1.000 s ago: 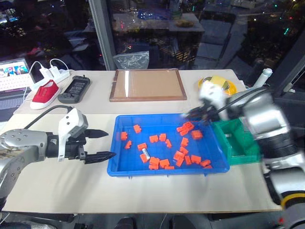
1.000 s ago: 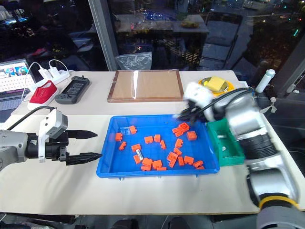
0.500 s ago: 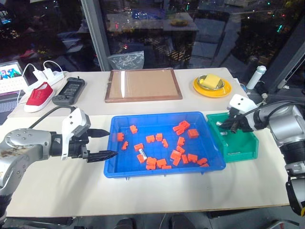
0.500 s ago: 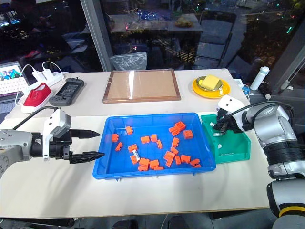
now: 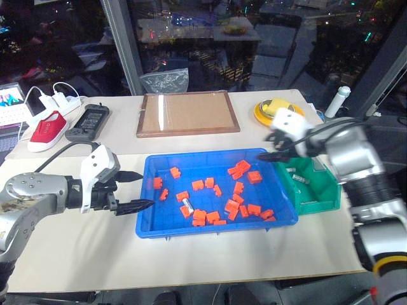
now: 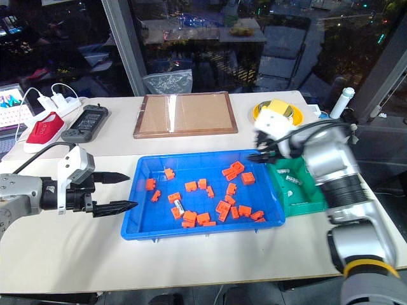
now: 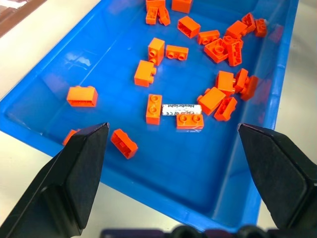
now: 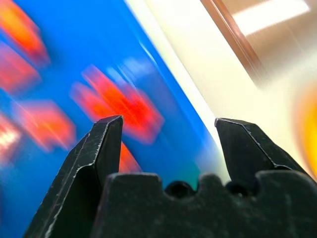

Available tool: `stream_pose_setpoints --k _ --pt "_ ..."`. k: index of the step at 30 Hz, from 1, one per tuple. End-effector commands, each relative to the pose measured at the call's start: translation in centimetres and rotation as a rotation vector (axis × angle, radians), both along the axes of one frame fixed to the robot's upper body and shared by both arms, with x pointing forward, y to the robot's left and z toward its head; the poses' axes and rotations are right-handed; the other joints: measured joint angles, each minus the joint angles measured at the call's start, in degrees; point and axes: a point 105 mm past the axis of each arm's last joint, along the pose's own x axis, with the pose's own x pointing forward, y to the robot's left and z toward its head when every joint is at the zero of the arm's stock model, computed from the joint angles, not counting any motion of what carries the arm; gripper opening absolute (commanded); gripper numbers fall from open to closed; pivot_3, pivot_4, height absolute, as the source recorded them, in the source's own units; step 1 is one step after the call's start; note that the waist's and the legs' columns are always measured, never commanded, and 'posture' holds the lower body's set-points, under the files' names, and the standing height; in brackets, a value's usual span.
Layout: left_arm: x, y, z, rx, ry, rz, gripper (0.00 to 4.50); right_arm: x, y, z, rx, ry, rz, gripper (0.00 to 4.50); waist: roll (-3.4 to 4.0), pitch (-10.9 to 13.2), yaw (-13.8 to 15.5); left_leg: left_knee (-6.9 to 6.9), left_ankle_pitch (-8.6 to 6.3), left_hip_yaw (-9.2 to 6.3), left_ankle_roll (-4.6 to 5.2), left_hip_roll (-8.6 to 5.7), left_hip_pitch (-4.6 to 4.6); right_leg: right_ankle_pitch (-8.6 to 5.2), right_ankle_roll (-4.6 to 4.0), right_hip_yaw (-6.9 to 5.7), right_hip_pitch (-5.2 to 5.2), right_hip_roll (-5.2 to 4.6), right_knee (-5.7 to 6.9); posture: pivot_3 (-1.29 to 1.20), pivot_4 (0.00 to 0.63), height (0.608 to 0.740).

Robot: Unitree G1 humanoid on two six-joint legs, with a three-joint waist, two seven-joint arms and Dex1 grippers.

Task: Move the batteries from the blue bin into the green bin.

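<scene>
One battery (image 7: pixel 181 109) lies flat on the floor of the blue bin (image 5: pixel 210 230), among orange blocks (image 5: pixel 236 169), its long axis running roughly front to back across the bin. Two more batteries (image 5: pixel 297 176) rest in the green bin (image 5: pixel 318 198). My right gripper (image 8: pixel 168 148) hangs empty over the blue bin's far right corner, jaws parted. I judge this the reach for the next pick: align the jaws across the battery. My left gripper (image 5: pixel 137 189) waits wide beside the bin's left edge.

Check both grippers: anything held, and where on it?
Nothing held. Left gripper open at the blue bin's edge; right gripper open, empty.
</scene>
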Motion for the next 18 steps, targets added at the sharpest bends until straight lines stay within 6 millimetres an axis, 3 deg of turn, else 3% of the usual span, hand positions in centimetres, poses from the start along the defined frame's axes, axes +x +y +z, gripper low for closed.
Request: stream_pose_setpoints --k 1,3,7,11,18 --pt "-0.1 0.3 1.0 0.009 -0.049 0.013 4.50 -2.9 5.0 -1.0 0.070 0.065 0.129 3.52 -0.03 0.0 0.5 0.00 0.00 -0.03 0.00 -0.01 0.00 0.00 0.00 -0.03 0.03 -0.02 0.00 0.00 0.150 0.740" --pt "-0.2 0.4 1.0 0.011 -0.050 0.019 4.50 -3.7 7.2 -1.7 0.136 0.132 0.130 3.52 -0.06 0.0 0.7 0.04 0.00 -0.12 0.00 -0.05 -0.05 0.00 0.00 -0.09 0.04 -0.06 -0.01 0.00 0.150 0.740" --pt "-0.4 0.6 1.0 0.014 -0.051 0.031 4.50 -3.6 8.6 -3.9 0.116 0.191 -0.062 3.52 -0.06 0.0 1.0 0.10 0.01 -0.19 -0.02 -0.10 -0.10 0.01 -0.01 -0.12 -0.02 -0.08 0.05 0.00 0.150 0.740" --pt "-0.5 0.6 1.0 0.015 -0.051 0.035 4.50 -5.3 9.5 -6.4 0.087 0.505 -0.190 3.52 -0.07 0.0 0.9 0.08 0.01 -0.20 -0.02 -0.07 -0.03 0.01 -0.01 -0.15 0.00 -0.05 0.05 0.00 0.150 0.740" --pt "-0.5 0.7 1.2 0.023 -0.056 0.042 4.50 -5.7 9.9 -8.3 0.059 0.691 -0.309 3.52 -0.07 0.0 0.2 0.01 0.01 -0.24 -0.02 -0.05 0.02 0.01 -0.02 -0.17 -0.01 -0.01 0.07 0.00 0.150 0.740"
